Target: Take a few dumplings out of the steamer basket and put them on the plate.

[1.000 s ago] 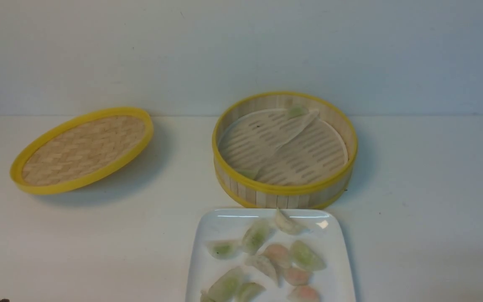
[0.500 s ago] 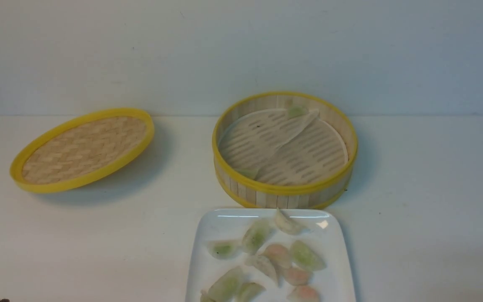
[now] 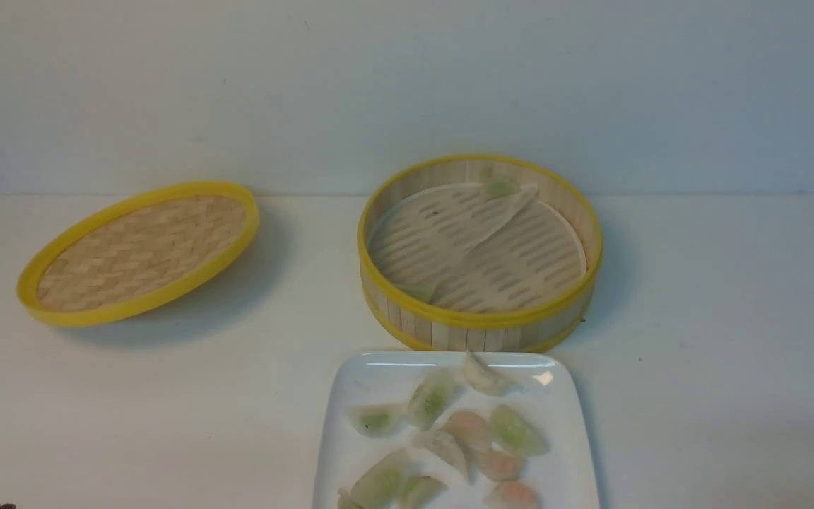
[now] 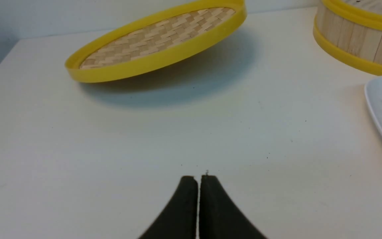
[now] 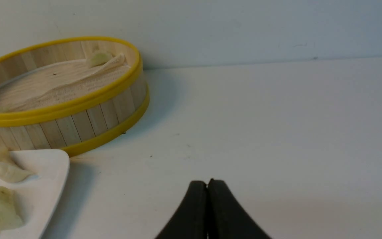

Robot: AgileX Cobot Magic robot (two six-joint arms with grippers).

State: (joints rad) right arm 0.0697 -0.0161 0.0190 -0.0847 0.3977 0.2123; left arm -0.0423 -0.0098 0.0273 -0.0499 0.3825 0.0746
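The left claw [image 4: 198, 181], with its two black tapered fingers [image 4: 184, 212] pressed together and pinching nothing, is hovering low over the bare white desk [image 4: 144, 139]. The right claw [image 5: 207, 184] is likewise sitting pressed together and empty over the desk, off to the right of the dishes.

Nearest the robot in the front view, the glossy white square plate with rounded corners [image 3: 350, 396] is lying on the desk, carrying a loose cluster of small translucent half-moon dumplings with pale green filling [image 3: 431, 398], with a few pink-filled dumplings [image 3: 469, 427] lying among them.

Just beyond the plate, the round bamboo steamer basket with yellow rims [image 3: 478, 332] is standing upright, its white paper liner [image 3: 478, 247] wrinkled; one green dumpling is resting at its far wall and another against its near wall.

Farther left, well apart from the basket, the flat woven yellow-rimmed lid [image 3: 140, 251] is sitting tilted on the desk.
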